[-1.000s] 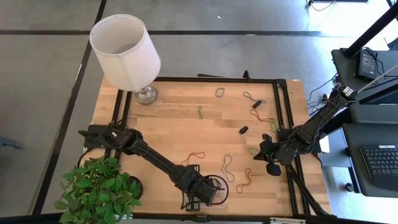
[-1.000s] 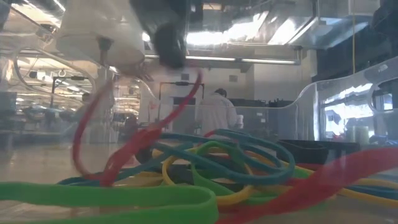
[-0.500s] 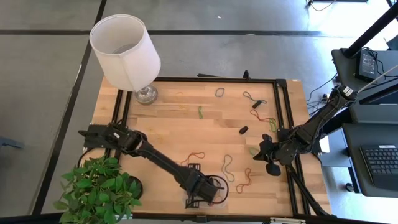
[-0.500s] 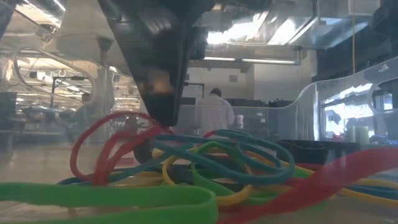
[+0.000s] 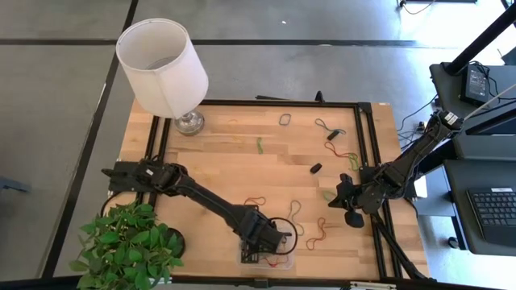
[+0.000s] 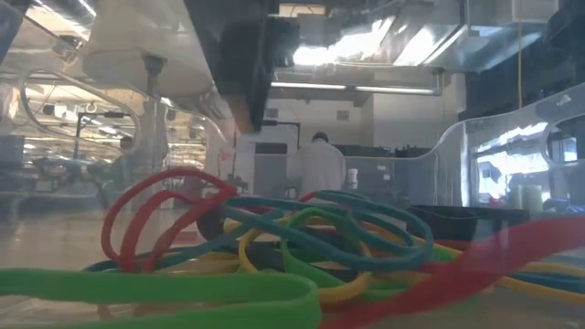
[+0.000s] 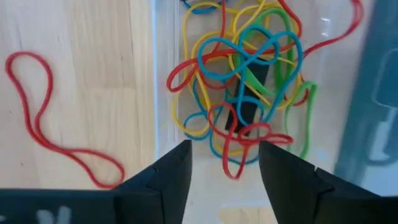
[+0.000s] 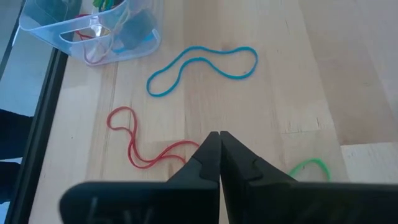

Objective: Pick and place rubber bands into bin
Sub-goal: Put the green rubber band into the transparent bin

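The bin, a clear tub at the table's near edge, holds a tangled pile of rubber bands in red, blue, yellow and green. In the low view the same pile fills the foreground. My left gripper hangs open above the bin's far side, pointing down, with nothing between its fingers. Loose bands lie flat on the wood: a red one beside the bin, and a blue, a red and a green one before my right gripper. That gripper waits shut at the table's right side.
A lamp stands at the far left corner and a potted plant at the near left. More bands and a small black object lie toward the far right. A black frame rail runs along the right side.
My left gripper has opened and let go of a red band, which has dropped onto the pile in the bin and lies there in loops. The gripper has then drawn a little toward the table's far edge, uncovering the bin's near edge in the high view.
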Available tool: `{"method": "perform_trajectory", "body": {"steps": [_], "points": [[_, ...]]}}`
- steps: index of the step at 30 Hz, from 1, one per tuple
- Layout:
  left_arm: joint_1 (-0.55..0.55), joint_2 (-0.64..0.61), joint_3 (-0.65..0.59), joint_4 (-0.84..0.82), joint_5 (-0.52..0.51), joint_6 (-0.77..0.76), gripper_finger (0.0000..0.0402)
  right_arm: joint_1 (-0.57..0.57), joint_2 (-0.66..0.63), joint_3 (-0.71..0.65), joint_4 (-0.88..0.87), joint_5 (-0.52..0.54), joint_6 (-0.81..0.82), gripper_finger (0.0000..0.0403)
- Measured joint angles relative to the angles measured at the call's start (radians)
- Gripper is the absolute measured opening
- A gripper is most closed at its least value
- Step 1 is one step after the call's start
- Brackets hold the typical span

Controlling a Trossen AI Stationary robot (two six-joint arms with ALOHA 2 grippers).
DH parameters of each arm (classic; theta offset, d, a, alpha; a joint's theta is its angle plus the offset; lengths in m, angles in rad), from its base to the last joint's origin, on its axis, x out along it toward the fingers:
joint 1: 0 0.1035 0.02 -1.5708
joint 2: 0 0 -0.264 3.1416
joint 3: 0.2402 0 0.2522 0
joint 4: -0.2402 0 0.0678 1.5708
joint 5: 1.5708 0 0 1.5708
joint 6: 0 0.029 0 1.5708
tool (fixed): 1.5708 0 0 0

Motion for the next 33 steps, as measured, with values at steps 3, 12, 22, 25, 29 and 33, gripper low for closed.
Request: {"method": "perform_trajectory", "body": {"steps": [3,12,22,25,29,33], "points": [[0.012,-0.037,0.000,-0.031,-0.008,0.030,0.0186,0.000,0.000,0.000,0.012,0.000,-0.005,0.0003],[0.080,-0.201,-0.008,-0.133,-0.228,0.332,0.0066,-0.055,0.002,0.012,0.095,0.054,-0.046,0.0002],[0.184,-0.636,-0.763,0.315,-0.207,0.411,0.0002,-0.363,0.204,0.316,-0.196,-0.007,-0.160,0.0001],[0.212,-0.813,-1.018,0.556,-0.172,0.378,0.0002,-0.484,0.299,0.413,-0.359,-0.085,-0.158,0.0003],[0.253,-1.005,-1.266,0.754,-0.169,0.339,0.0002,-0.661,0.423,0.495,-0.588,-0.190,-0.159,0.0009],[0.288,-1.137,-1.398,0.802,-0.162,0.312,0.0002,-0.850,0.510,0.498,-0.741,-0.298,-0.134,0.0025]]}}
